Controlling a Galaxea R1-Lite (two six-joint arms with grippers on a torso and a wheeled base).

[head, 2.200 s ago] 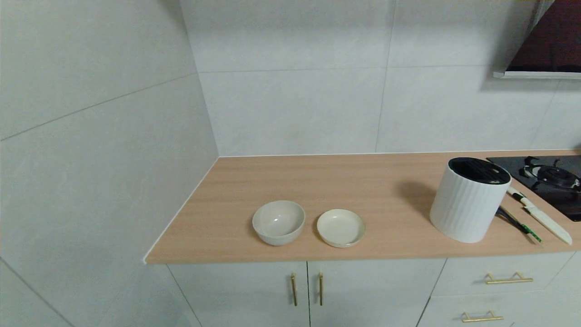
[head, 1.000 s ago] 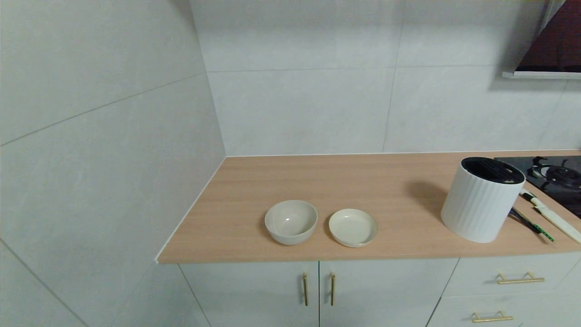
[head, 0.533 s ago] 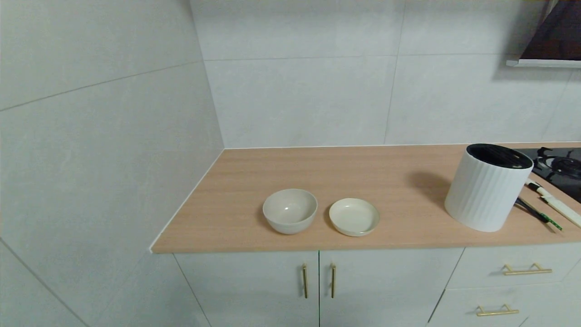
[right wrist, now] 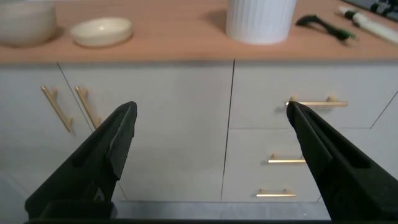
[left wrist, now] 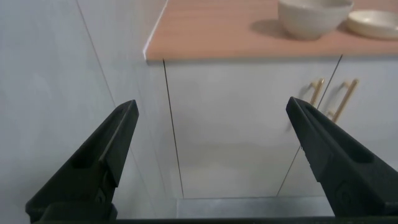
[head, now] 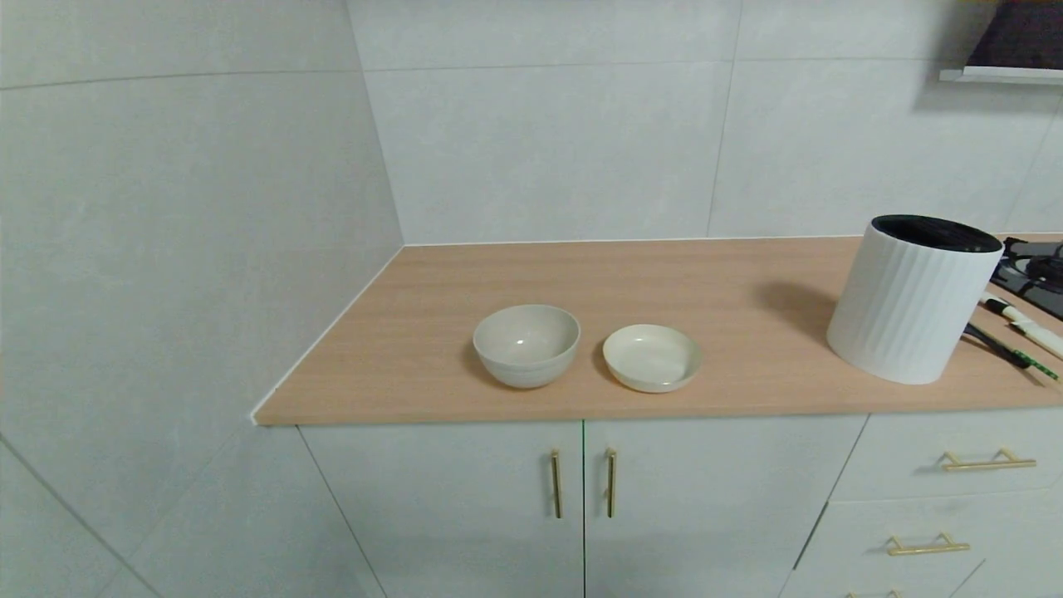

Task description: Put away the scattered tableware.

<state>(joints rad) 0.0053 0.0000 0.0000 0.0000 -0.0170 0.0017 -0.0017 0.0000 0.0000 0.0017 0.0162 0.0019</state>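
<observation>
Kitchen counter (head: 664,274) at the approach stage of the tidying task; nothing is being held yet. The white ribbed holder (head: 912,303) is serving as the landmark. A bowl (head: 526,345) and a shallow dish (head: 652,357) are sitting upright well to the left of the holder, close together but apart, with the dish the nearer of the two to it. A knife (head: 1026,328) and a dark utensil (head: 1001,347) are lying flat just to the right of the holder.

The left gripper (left wrist: 210,109) and the right gripper (right wrist: 209,109) are both hanging below the holder's level, facing the cabinet fronts. Each has its fingers spread wide and is gripping nothing.

Judged from this layout, the step in hand is lining up with the counter. The next move probably calls for raising one arm above the counter edge and closing on a rim of the bowl or dish, or on the knife handle. That handle most likely belongs in the holder.

The dark utensil is partly hidden behind the holder. The knife blade and the stove beyond it are being cut off at the edge of the head view. The slots in the holder's dark top are hard to make out, and the cabinet interior is hidden.
</observation>
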